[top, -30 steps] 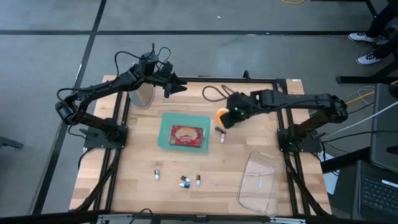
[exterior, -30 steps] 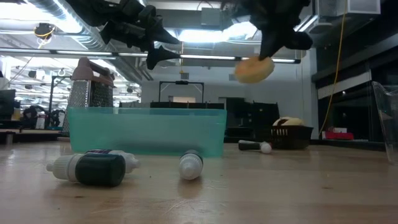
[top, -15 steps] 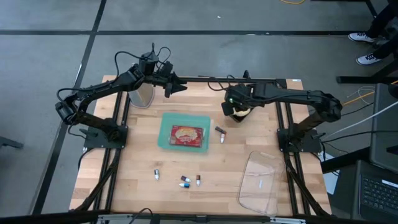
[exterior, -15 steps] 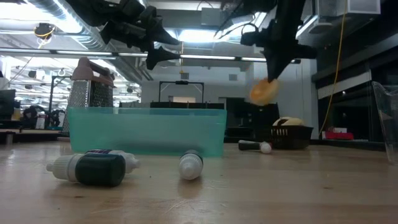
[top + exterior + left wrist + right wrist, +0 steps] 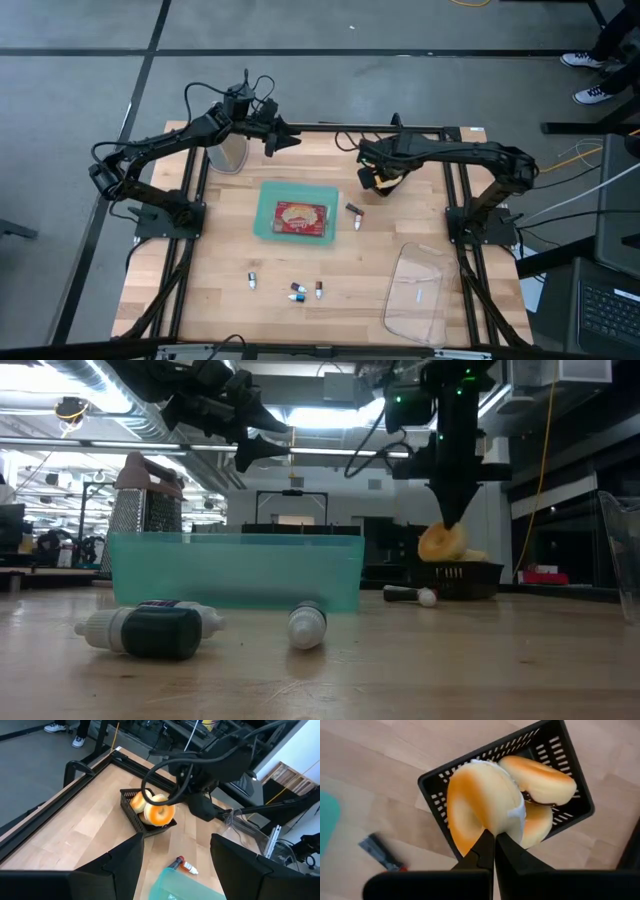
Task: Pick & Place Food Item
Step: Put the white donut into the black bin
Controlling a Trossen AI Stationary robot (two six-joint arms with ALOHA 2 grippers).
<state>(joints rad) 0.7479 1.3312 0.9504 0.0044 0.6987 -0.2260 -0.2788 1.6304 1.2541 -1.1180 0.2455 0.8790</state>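
Bagel (image 5: 480, 805) gripped by right tool (image 5: 493, 840) over basket (image 5: 435, 787); two more inside; left tool (image 5: 175, 862) open.

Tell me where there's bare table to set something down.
Bare wood: between the green tray and the table's left rail, and between the small bottles and the clear container. Crowded: the far right corner, the black basket and right gripper.

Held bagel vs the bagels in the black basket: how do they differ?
The held bagel hangs on edge from the shut right pincer over the black basket; the basket bagels lie inside it. The held one is whole to see; the others partly hidden. All are golden brown.
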